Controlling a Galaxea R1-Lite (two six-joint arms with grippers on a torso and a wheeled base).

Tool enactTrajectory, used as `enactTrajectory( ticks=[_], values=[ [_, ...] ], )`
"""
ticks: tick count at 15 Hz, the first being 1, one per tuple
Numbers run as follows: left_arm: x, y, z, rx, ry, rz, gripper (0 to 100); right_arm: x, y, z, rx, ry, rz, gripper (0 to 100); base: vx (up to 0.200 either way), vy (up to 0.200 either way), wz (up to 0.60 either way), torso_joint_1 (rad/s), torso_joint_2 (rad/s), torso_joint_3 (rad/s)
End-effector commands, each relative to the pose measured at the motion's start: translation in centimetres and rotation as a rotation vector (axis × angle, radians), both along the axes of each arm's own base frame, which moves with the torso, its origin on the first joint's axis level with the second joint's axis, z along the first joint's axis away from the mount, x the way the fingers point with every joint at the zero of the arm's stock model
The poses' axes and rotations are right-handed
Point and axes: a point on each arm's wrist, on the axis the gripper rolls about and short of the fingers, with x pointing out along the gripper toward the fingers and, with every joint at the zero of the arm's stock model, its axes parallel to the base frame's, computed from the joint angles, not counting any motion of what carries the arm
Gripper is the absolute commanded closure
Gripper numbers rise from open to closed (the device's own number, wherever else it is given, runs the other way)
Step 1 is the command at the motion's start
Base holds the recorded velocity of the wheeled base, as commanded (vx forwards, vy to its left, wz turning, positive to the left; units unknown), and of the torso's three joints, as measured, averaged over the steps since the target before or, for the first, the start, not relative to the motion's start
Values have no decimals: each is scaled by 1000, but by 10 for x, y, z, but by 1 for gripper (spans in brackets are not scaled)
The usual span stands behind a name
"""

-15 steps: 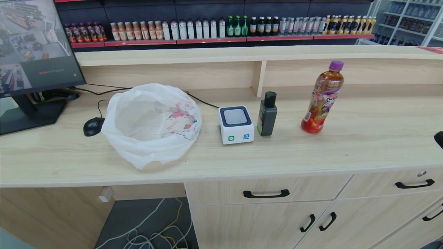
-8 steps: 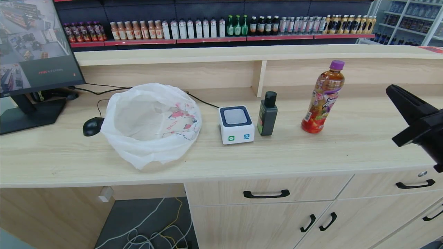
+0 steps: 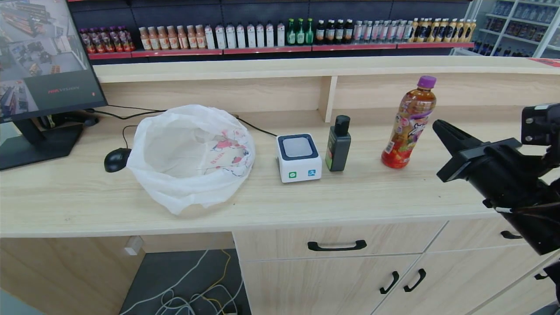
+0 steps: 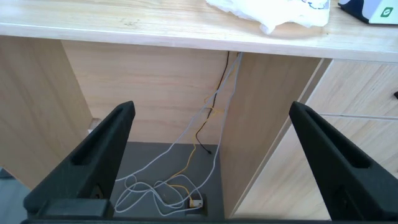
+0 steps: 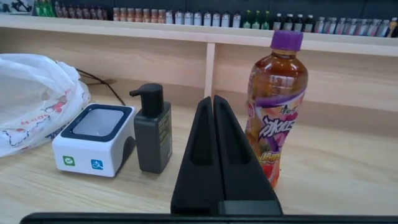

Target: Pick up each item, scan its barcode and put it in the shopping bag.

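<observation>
Right gripper (image 3: 439, 126) closed, empty, near juice (image 3: 409, 124); left gripper (image 4: 211, 109) open. Juice, pump bottle (image 3: 337, 144) unscanned on bench (image 3: 393, 192); bag (image 3: 192, 153) looks empty.

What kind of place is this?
Most likely a small shop's checkout: rows of bottled drinks on red-edged shelves, a white square scanner box and a white plastic shopping bag on the light wooden counter.

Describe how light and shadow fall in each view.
Head view: even light, only a faint shadow under the shopping bag. Right wrist view: the scanner has a pale sheen on its window, and its side facing the pump bottle is shaded. Left wrist view: the recess under the counter is dimmer than its top.
</observation>
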Motion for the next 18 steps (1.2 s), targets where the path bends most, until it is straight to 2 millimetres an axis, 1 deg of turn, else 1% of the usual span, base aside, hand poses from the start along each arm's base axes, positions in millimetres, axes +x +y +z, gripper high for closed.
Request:
enactTrajectory(
  ticks=[1,3,6,10,13,15,16,18],
  values=[
    [0,0,0,-1,0,1,0,10,10,-6,-3,20,30,100,0,0,0,0,0,0],
    [0,0,0,-1,0,1,0,17,17,-6,3,18,48,100,0,0,0,0,0,0],
    [0,0,0,-1,0,1,0,28,21,-9,10,27,54,100,0,0,0,0,0,0],
    [0,0,0,-1,0,1,0,50,46,-18,8,38,89,100,0,0,0,0,0,0],
    [0,0,0,-1,0,1,0,56,65,-20,18,40,119,100,0,0,0,0,0,0],
    [0,0,0,-1,0,1,0,59,70,-24,15,50,127,100,0,0,0,0,0,0],
    [0,0,0,1,0,1,0,60,70,-26,14,56,122,0,0,0,0,0,0,0],
    [0,0,0,-1,0,1,0,62,70,-29,27,65,126,0,0,0,0,0,0,0]
  ],
)
